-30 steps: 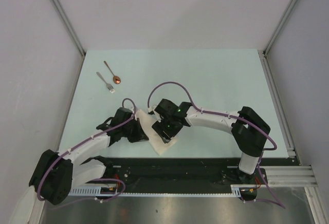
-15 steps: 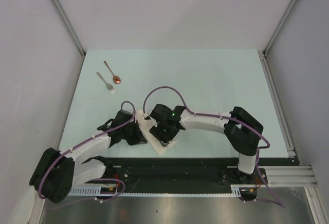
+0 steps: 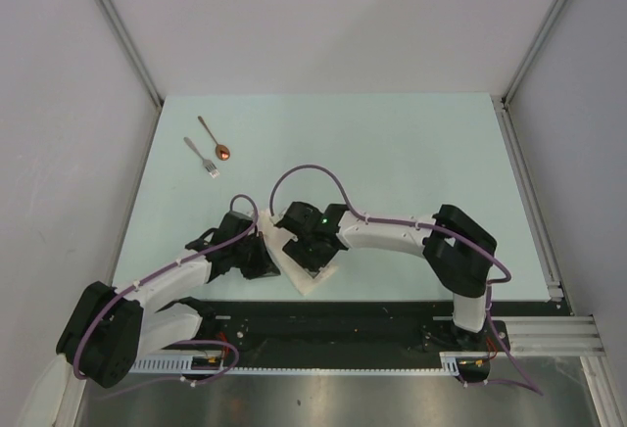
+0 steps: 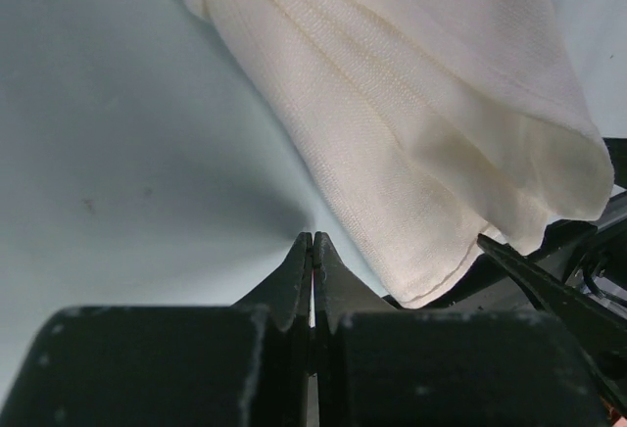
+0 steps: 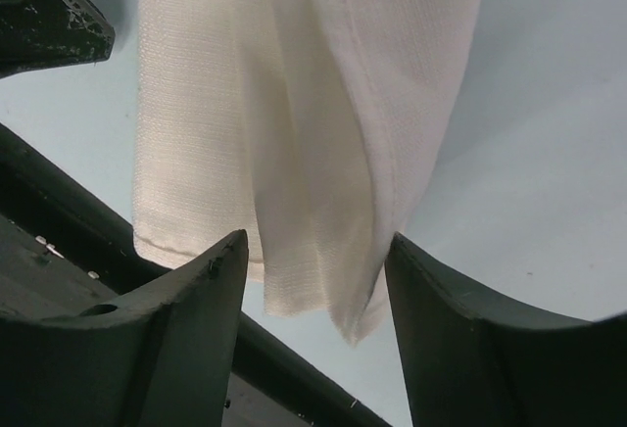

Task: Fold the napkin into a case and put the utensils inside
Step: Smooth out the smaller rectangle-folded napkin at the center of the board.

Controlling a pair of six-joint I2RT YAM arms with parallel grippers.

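Presently, napkin position: the napkin [image 3: 312,278] lies folded into a thick, many-layered wedge near the front edge of the table [image 3: 411,153], between the two wrists.
Utensils position: the fork [image 3: 202,157] and the spoon [image 3: 215,138] lie side by side at the far left of the table, well apart from the cloth.
Left gripper: the left gripper [image 4: 312,249] has its jaws pressed together on nothing, tips on the bare surface just beside the cloth's hemmed edge.
Right gripper: the right gripper [image 5: 315,241] has its jaws spread, straddling the hanging end of the folded layers. No pinch on them is apparent.
Material judgement: light, limp woven cloth. It will sag and drape, and the stacked folds look likely to slide apart or spring open if released.
Surface judgement: the weave looks coarse enough to give the pads fair friction.
Recommended hold: through all the layers at the hemmed corner between the right fingers, where the stitched edge is stiffest.
Risk: catching only the outer layer would peel the fold open.
Case status: a narrow pouch shape is not yet evident.
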